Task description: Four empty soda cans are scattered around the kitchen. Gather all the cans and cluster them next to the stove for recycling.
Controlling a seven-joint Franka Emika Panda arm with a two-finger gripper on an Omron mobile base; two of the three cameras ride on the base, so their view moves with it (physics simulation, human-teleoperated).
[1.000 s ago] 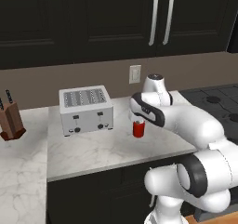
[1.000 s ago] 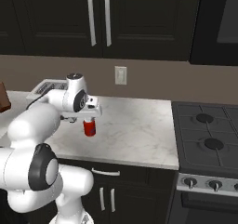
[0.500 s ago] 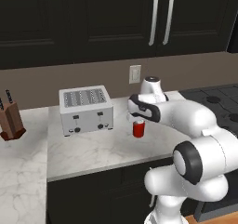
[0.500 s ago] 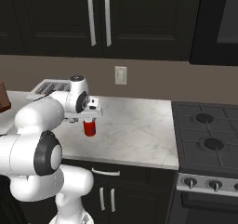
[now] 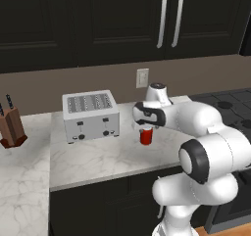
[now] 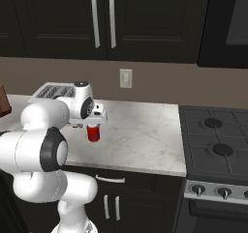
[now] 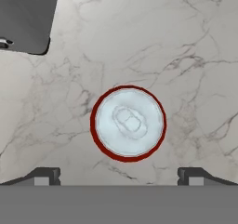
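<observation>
2 rear base views; hand view looks down.

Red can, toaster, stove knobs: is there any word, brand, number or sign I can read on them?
None can be read.
Red can: side mark too small to read, silver top unmarked.
Toaster: front controls too small to read.
Stove knobs: no legible marks.

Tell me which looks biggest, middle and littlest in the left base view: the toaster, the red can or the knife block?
1. toaster, clearly the biggest.
2. knife block, partly cut off by the picture's edge.
3. red can, the littlest, under the gripper.
</observation>
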